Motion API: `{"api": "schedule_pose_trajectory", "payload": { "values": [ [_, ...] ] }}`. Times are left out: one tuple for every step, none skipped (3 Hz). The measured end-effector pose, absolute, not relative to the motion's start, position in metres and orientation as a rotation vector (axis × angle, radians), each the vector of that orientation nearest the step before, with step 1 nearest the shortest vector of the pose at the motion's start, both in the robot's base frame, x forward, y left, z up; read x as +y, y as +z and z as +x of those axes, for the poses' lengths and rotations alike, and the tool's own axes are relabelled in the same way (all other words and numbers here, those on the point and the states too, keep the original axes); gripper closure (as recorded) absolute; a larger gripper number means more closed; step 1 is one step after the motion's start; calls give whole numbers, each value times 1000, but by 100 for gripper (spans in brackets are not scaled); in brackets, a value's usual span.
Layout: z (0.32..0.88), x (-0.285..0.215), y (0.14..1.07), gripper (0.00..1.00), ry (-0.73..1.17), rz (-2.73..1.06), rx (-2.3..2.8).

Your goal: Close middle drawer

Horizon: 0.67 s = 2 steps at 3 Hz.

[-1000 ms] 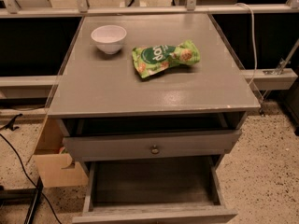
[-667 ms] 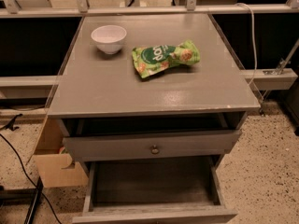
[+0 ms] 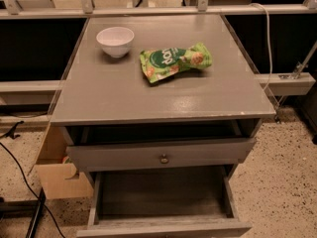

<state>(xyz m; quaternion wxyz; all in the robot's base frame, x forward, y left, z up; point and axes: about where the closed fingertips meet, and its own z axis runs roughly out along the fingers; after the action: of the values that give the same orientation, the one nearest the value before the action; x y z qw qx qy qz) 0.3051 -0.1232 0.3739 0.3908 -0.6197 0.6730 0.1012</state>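
A grey cabinet [image 3: 163, 93] stands in the middle of the camera view. Just under its top, a slim drawer front [image 3: 124, 155] with a small round brass knob [image 3: 164, 158] sticks out a little, with a dark gap above it. Below it the middle drawer [image 3: 163, 195] is pulled far out towards me. Its inside is bare, and its front [image 3: 163, 229] is cut by the bottom edge, so its knob is hidden. The gripper is not in view.
A white bowl [image 3: 115, 40] and a green snack bag [image 3: 174, 61] lie on the cabinet top. A cardboard box [image 3: 57, 172] and black cables [image 3: 20, 177] are on the speckled floor at the left. A white rail [image 3: 287, 83] and a cord [image 3: 268, 38] are at the right.
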Motion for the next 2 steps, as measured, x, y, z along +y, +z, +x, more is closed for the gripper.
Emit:
{"api": "schedule_pose_trajectory", "payload": {
  "values": [
    [315, -122, 371, 100, 227, -1580, 1691],
    [327, -120, 371, 100, 199, -1585, 1673]
  ]
}}
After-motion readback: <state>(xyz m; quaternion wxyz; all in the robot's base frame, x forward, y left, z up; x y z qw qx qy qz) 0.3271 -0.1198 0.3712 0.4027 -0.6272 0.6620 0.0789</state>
